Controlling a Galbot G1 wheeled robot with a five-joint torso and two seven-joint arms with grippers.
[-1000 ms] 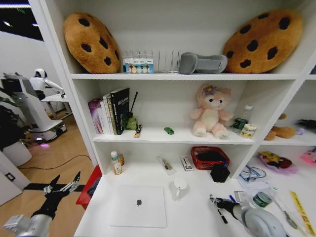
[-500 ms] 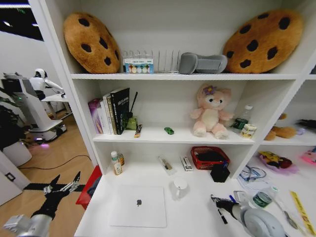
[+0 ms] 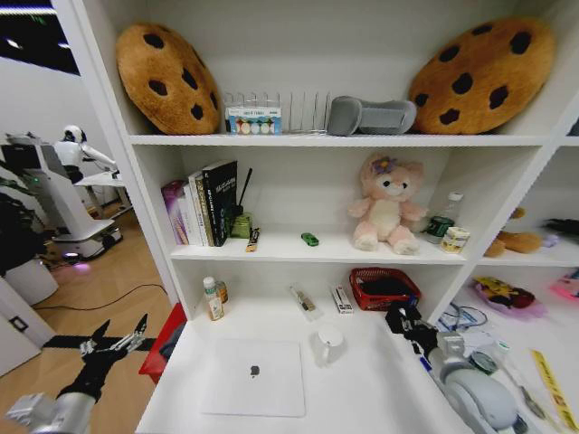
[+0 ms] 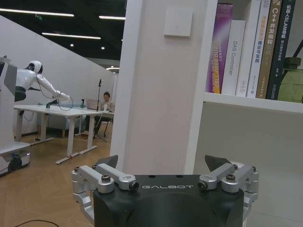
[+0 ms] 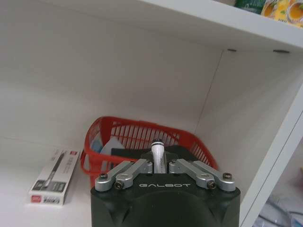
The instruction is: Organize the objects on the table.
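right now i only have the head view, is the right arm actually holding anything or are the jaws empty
Observer: The right gripper has its jaws shut on a marker pen, a white barrel with a dark tip.
Operator: what is it pointing at
Observer: The pen points at the red basket, which has dark and light items inside.
Operator: and the left arm
Observer: The left gripper has its jaws open with nothing between them, facing the white shelf upright.
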